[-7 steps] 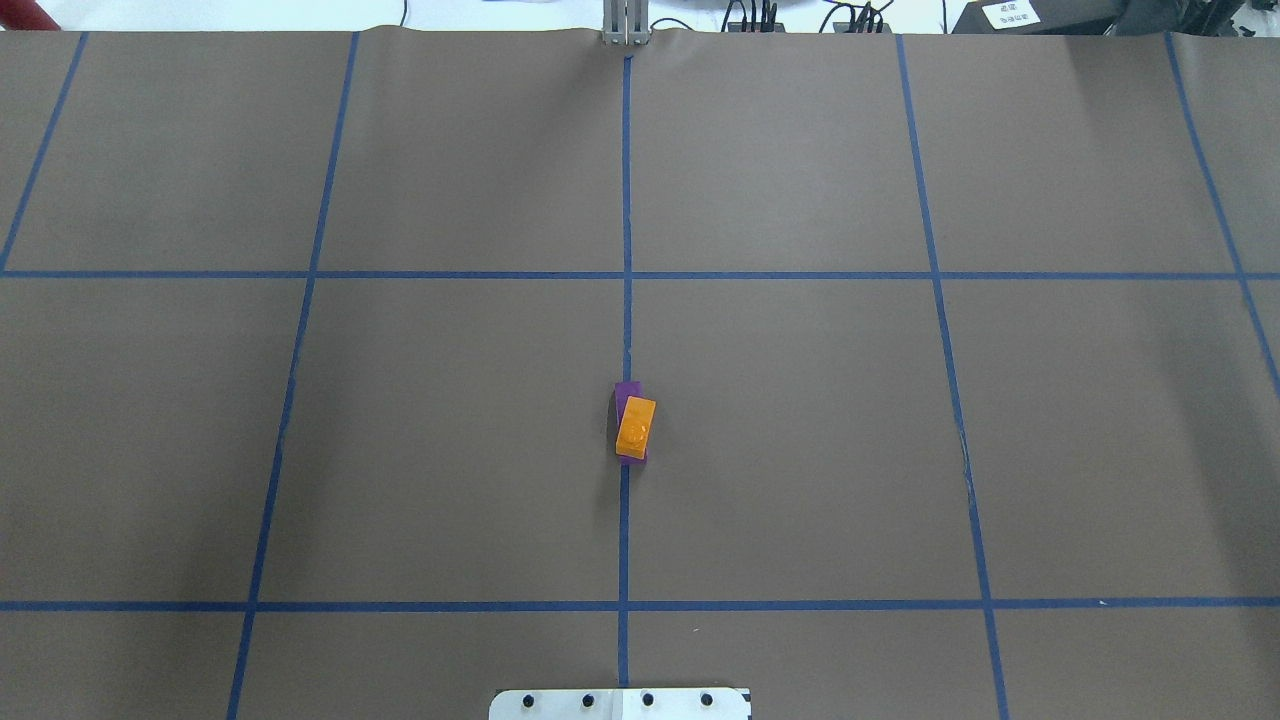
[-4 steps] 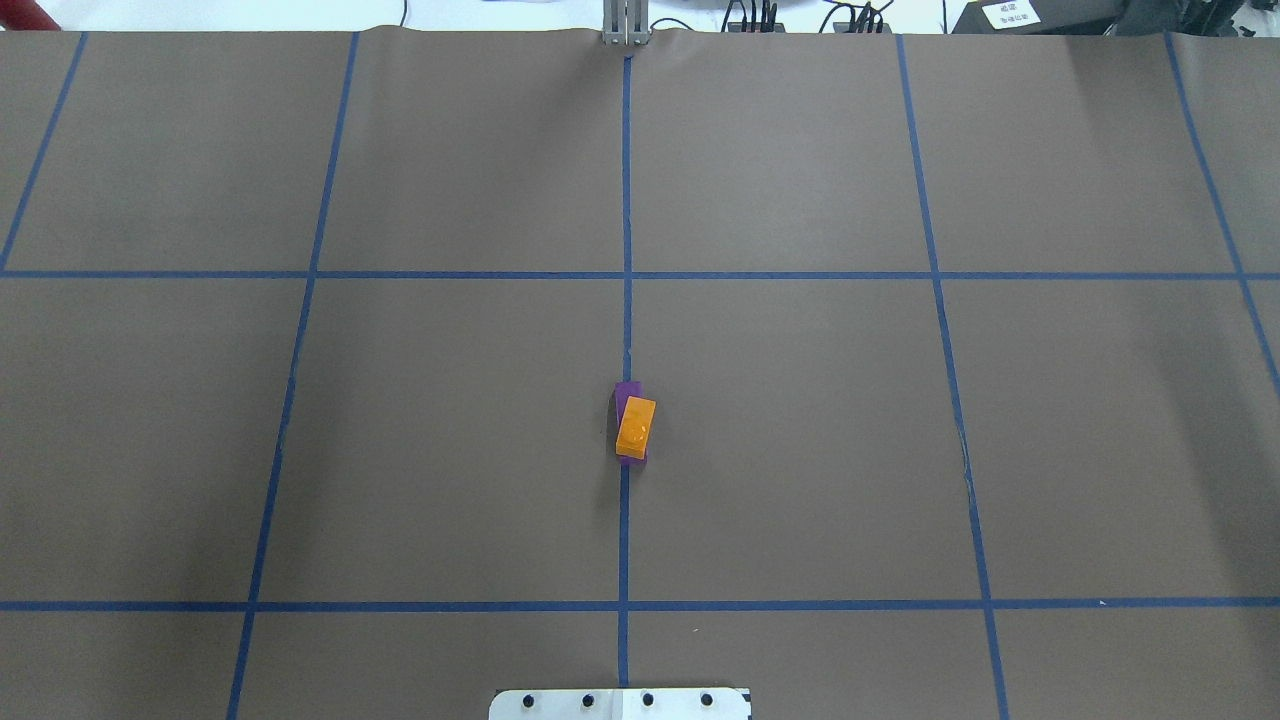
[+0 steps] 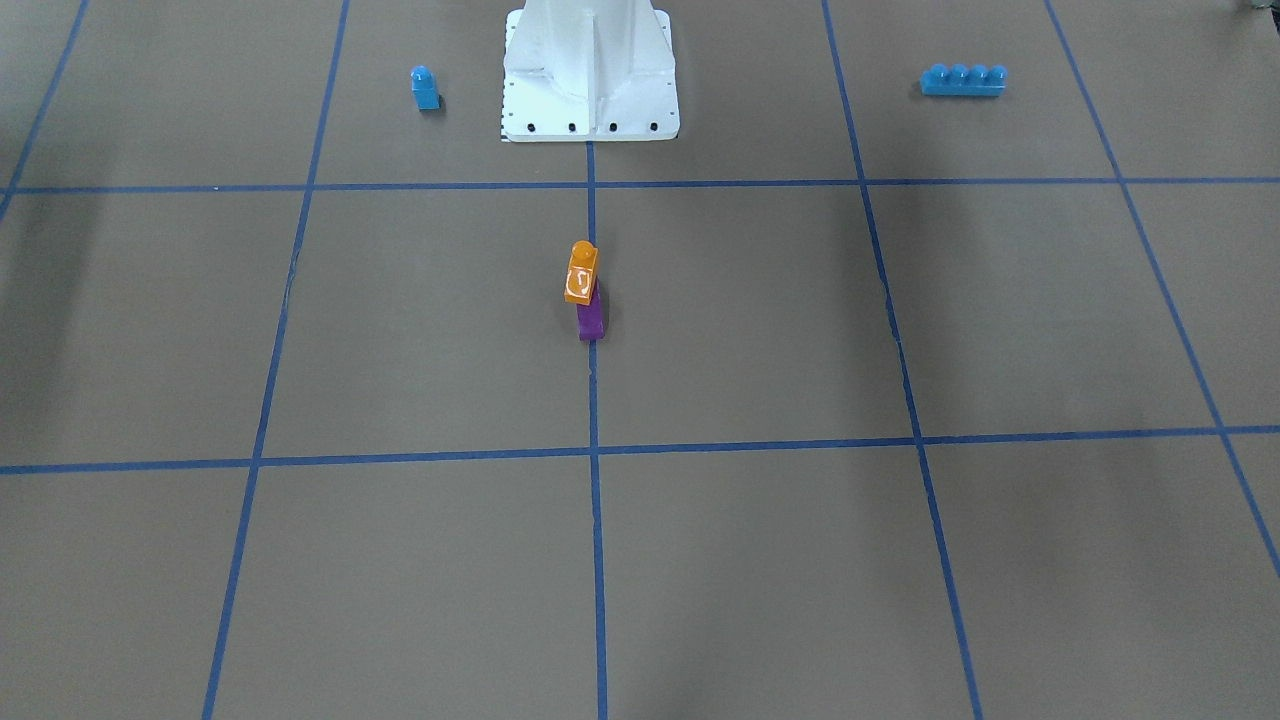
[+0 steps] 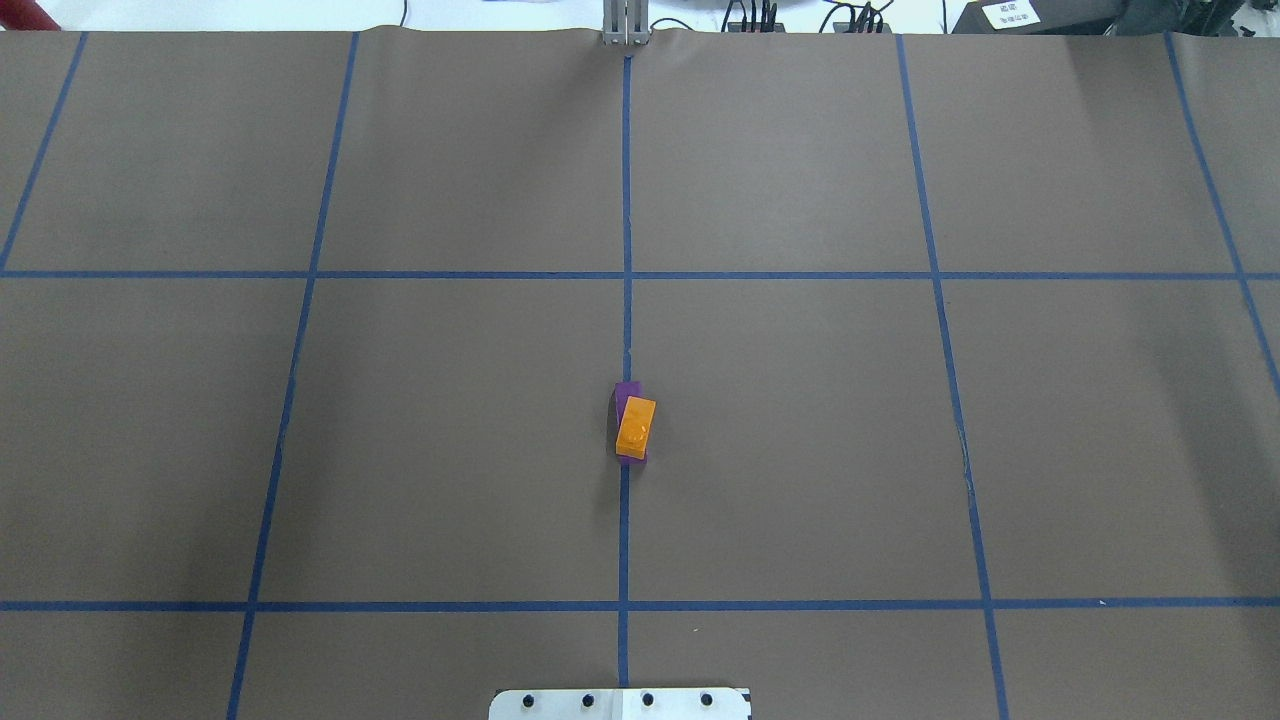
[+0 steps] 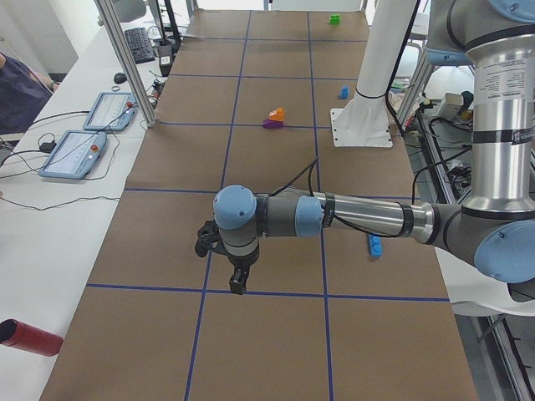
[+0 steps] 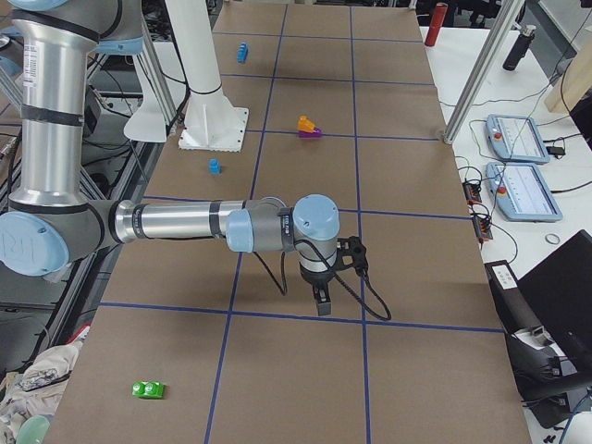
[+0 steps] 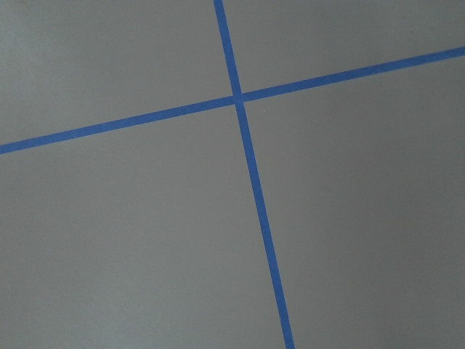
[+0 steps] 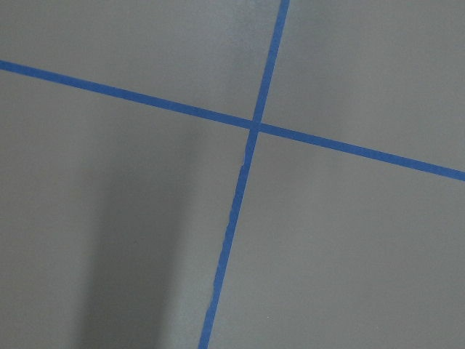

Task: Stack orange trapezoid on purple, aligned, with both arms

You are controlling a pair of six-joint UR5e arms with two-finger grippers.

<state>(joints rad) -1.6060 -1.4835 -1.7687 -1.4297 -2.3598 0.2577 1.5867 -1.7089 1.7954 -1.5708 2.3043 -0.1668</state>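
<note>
The orange trapezoid (image 4: 635, 425) sits on top of the purple block (image 4: 627, 390) near the table's middle, on the centre tape line. It is turned slightly against the purple block, whose ends stick out. From the front, the orange trapezoid (image 3: 581, 272) shows its white curved mark above the purple block (image 3: 590, 318). My left gripper (image 5: 237, 280) hangs high over the table far off on the left side. My right gripper (image 6: 321, 301) hangs high far off on the right side. Each shows only in a side view, so I cannot tell whether it is open or shut. Both wrist views show only tape lines.
A small blue single-stud block (image 3: 425, 88) and a long blue four-stud brick (image 3: 963, 80) lie either side of the white robot base (image 3: 590, 70). A green block (image 6: 148, 389) lies at the right end. A red cylinder (image 5: 29, 337) lies on the side bench.
</note>
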